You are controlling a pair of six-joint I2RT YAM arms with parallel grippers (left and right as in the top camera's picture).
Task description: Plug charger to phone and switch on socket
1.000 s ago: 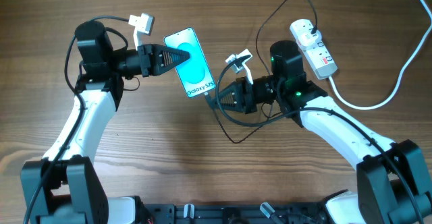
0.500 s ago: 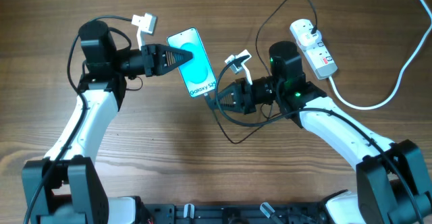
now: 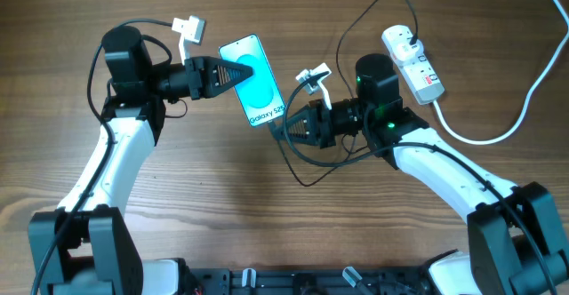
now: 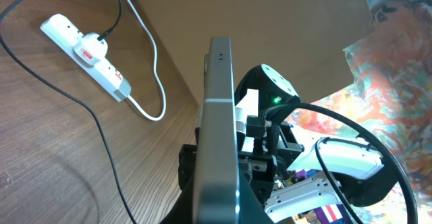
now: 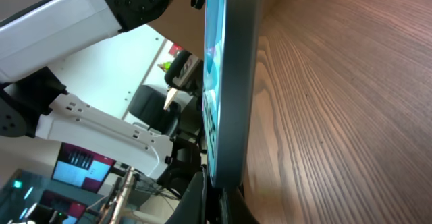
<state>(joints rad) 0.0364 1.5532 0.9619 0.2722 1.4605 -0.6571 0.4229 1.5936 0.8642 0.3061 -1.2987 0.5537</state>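
Note:
The phone (image 3: 255, 85), cyan screen up, is held above the table by its top end in my left gripper (image 3: 228, 75), which is shut on it. My right gripper (image 3: 283, 129) is shut on the connector end of the black charger cable (image 3: 307, 172) and sits right at the phone's bottom edge. The connector tip itself is hidden. The left wrist view shows the phone edge-on (image 4: 219, 116) between the jaws (image 4: 217, 210). The right wrist view shows its bottom edge (image 5: 233, 82) against my jaws (image 5: 226, 198). The white socket (image 3: 413, 62) lies at the far right, the white plug block (image 3: 399, 40) in it.
The socket's thick white cord (image 3: 524, 99) curves off to the right edge. The socket (image 4: 84, 45) and its cord also show in the left wrist view. Slack charger cable loops on the wood below the right gripper. The two arms face each other closely at mid-table.
The left gripper and the phone have shifted slightly right, toward the right gripper. The right gripper has barely moved and stays at the phone's bottom edge.

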